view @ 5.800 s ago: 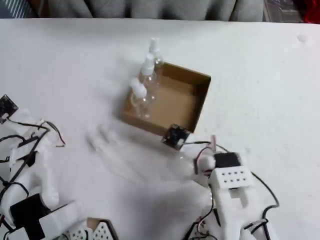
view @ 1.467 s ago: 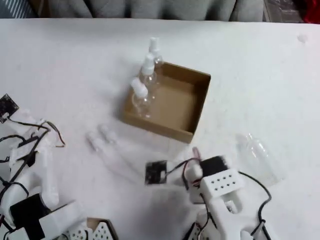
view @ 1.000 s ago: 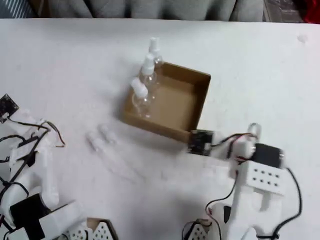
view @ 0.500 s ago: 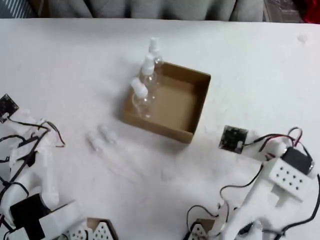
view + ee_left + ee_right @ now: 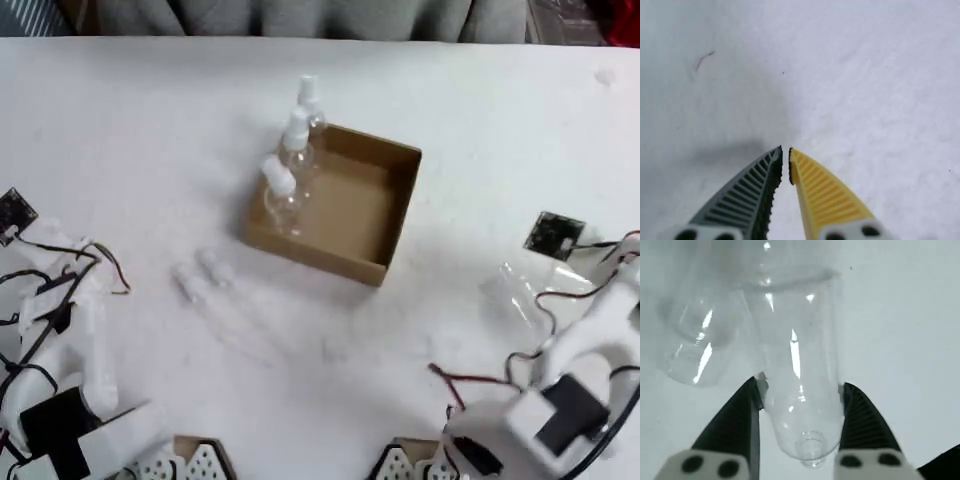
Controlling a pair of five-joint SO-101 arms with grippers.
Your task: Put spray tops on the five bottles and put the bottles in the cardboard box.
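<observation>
Bottles, high view: three capped bottles (image 5: 295, 140) standing at the cardboard box (image 5: 402, 215) wall, inside or outside hard to tell; uncapped bottle (image 5: 512, 292) lying on the table (image 5: 150, 120). Left wrist: left tool (image 5: 785, 156) pinched nearly closed over bare table. Right wrist: right tool (image 5: 801, 385) wide, straddling the uncapped bottle, second bottle (image 5: 692, 350) just beside. Two cappings plus boxing probably left.

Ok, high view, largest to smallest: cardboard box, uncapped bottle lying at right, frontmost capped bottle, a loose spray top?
1. cardboard box.
2-3. uncapped bottle and frontmost capped bottle look alike in size; the uncapped one's outline is faint, so unranked.
4. loose spray top.
</observation>
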